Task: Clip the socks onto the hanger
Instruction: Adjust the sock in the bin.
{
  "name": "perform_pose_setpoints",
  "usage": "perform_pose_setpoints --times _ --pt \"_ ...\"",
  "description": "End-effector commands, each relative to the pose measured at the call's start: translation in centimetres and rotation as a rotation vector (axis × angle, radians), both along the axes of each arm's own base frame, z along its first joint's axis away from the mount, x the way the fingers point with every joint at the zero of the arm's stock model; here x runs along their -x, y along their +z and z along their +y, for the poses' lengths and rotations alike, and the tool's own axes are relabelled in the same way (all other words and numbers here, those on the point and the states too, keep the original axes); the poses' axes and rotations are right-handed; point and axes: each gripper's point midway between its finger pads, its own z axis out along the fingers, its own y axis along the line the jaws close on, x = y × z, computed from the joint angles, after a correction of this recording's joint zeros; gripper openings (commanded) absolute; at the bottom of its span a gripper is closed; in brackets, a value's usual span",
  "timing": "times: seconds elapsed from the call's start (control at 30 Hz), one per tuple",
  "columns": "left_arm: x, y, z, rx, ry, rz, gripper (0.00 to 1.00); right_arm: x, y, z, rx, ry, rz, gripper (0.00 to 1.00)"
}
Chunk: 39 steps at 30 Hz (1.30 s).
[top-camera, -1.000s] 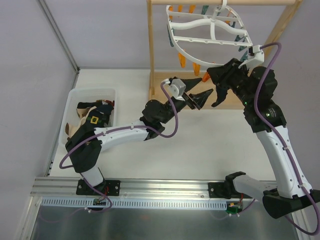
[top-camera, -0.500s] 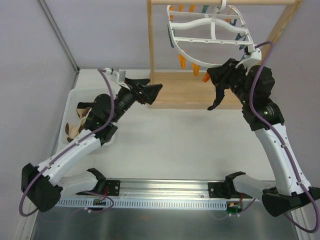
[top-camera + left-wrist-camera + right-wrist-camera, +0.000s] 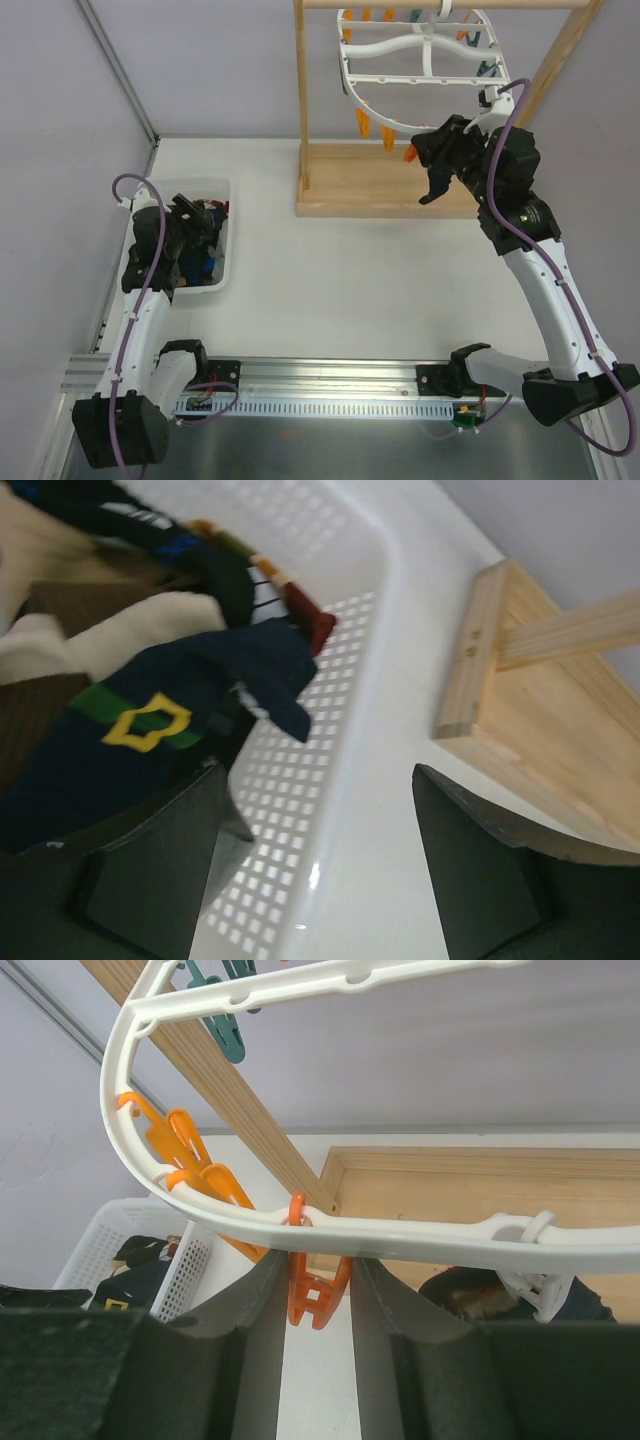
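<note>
We note the left gripper [image 3: 320, 780] over the right wall of the basket [image 3: 385, 580], jaws wide apart and empty. The socks [image 3: 150, 720] lie heaped inside the basket, just beside the inner finger, the top navy one slanting toward that wall, so we judge the left arm nearer. Well beyond the basket, rightward, the right gripper [image 3: 318, 1290] pinches an orange peg [image 3: 312, 1305] on the hanger [image 3: 420, 1235].
</note>
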Motion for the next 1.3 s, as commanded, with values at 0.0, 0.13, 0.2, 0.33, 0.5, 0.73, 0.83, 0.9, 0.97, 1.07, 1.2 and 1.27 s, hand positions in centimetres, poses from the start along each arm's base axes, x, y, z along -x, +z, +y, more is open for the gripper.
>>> perform_pose_setpoints --times 0.0,0.13,0.2,0.33,0.5,0.73,0.83,0.9,0.97,1.07,1.2,1.27 --pt "0.8 -3.0 2.2 0.064 0.085 0.108 0.75 -0.1 1.8 0.6 -0.014 0.025 -0.063 0.01" --pt "1.1 -3.1 3.3 0.071 0.145 0.108 0.76 0.0 1.9 0.6 -0.015 0.031 -0.064 0.01" --pt "1.7 -3.4 3.8 0.080 0.177 0.124 0.76 0.0 1.9 0.8 -0.020 0.037 -0.062 0.01" --pt "3.7 -4.2 6.7 0.062 0.327 0.155 0.77 0.1 1.6 0.8 -0.021 0.040 -0.057 0.01" --pt "6.0 -5.6 9.3 0.109 0.487 0.167 0.76 0.1 1.3 0.8 -0.014 0.043 -0.053 0.01" --pt "6.4 -7.5 9.9 0.149 0.545 0.211 0.72 0.1 1.6 1.1 -0.016 0.057 -0.061 0.01" --pt "6.4 -8.5 10.0 0.171 0.561 0.242 0.68 0.0 1.6 1.1 -0.016 0.056 -0.061 0.01" --pt "6.4 -8.9 10.1 0.177 0.571 0.251 0.67 0.1 1.6 0.9 -0.017 0.051 -0.062 0.01" --pt "6.3 -9.1 10.3 0.172 0.579 0.249 0.66 0.0 1.6 0.9 -0.018 0.050 -0.063 0.01" --pt "6.2 -9.3 10.5 0.170 0.588 0.241 0.66 -0.1 1.6 1.0 -0.016 0.050 -0.064 0.01" --pt "5.7 -9.5 11.0 0.167 0.606 0.196 0.57 -0.3 1.7 0.9 -0.015 0.045 -0.066 0.01" --pt "5.4 -9.5 11.2 0.170 0.613 0.173 0.54 -0.4 1.6 0.9 -0.010 0.045 -0.066 0.01"
